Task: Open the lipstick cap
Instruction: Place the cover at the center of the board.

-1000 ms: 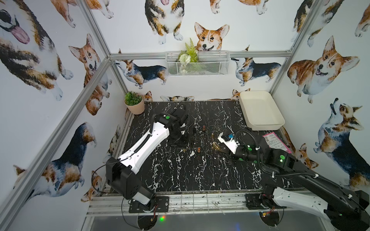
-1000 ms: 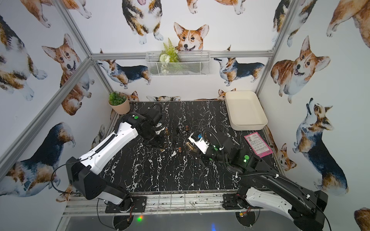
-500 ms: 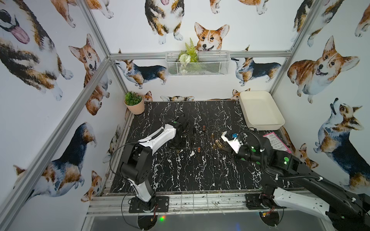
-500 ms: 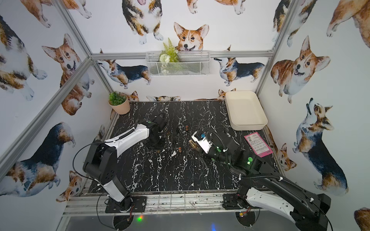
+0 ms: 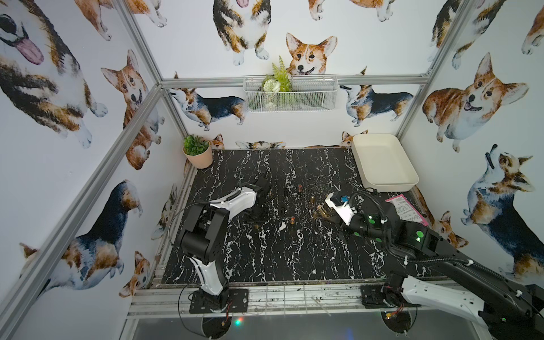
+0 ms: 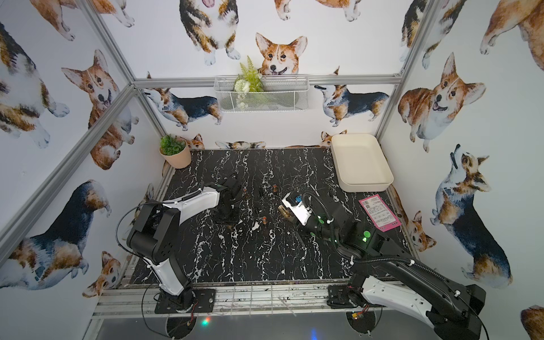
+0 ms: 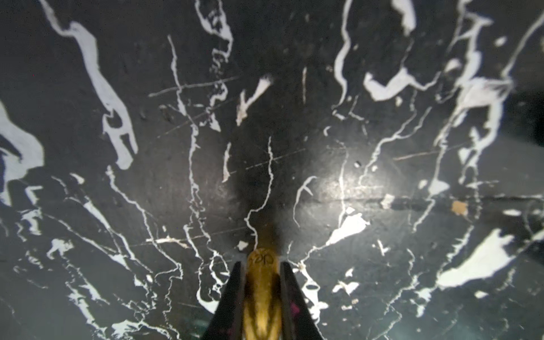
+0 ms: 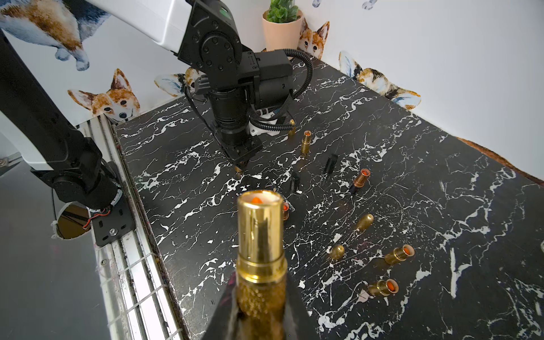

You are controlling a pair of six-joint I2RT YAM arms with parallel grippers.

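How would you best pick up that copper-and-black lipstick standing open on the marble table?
Probably from straight above, pinching the copper-and-black lipstick across its copper sleeve, below the rim. It seems to stand upright with space around it, and the open top exposes the colour, best left untouched.

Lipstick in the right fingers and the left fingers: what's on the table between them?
Between the held lipstick and the left fingers sits a small open lipstick, orange showing. Both top views show it.
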